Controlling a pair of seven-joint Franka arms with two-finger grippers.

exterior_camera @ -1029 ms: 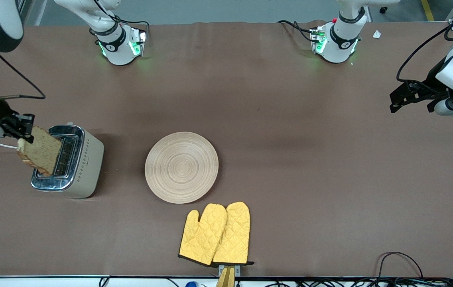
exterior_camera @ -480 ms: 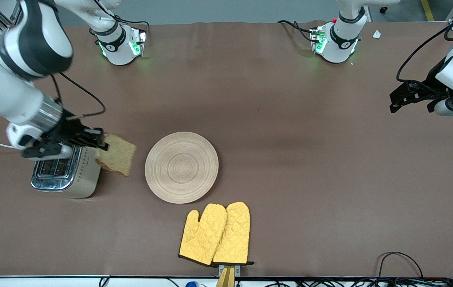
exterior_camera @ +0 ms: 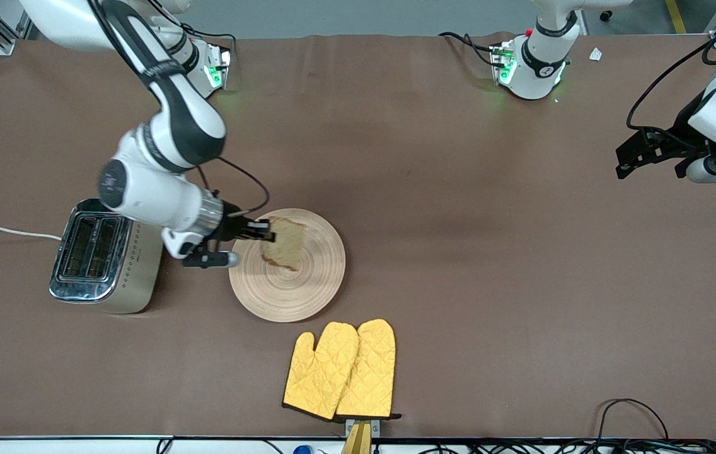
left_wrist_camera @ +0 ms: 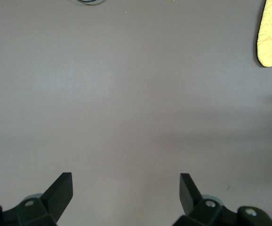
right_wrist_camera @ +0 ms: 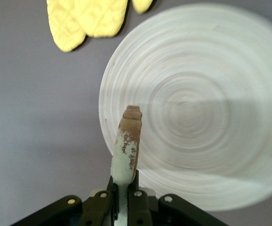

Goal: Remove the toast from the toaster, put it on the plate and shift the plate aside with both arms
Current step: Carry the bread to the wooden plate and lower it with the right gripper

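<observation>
My right gripper [exterior_camera: 265, 231] is shut on the toast [exterior_camera: 284, 244], a speckled brown slice, and holds it over the round light-wood plate [exterior_camera: 307, 290] at the side toward the toaster. In the right wrist view the toast [right_wrist_camera: 126, 146] stands edge-on between the fingers, above the plate [right_wrist_camera: 211, 122]. My left gripper [exterior_camera: 626, 161] is open and empty, waiting above the table at the left arm's end; the left wrist view shows its fingertips [left_wrist_camera: 60, 188] wide apart over bare table.
A silver toaster [exterior_camera: 106, 255] stands at the right arm's end of the table, its slots empty. Two yellow quilted mitts [exterior_camera: 342, 371] lie nearer the front camera than the plate; they also show in the right wrist view [right_wrist_camera: 86, 19].
My right arm has carried the toast from above the toaster across to over the plate. The left arm has not moved.
</observation>
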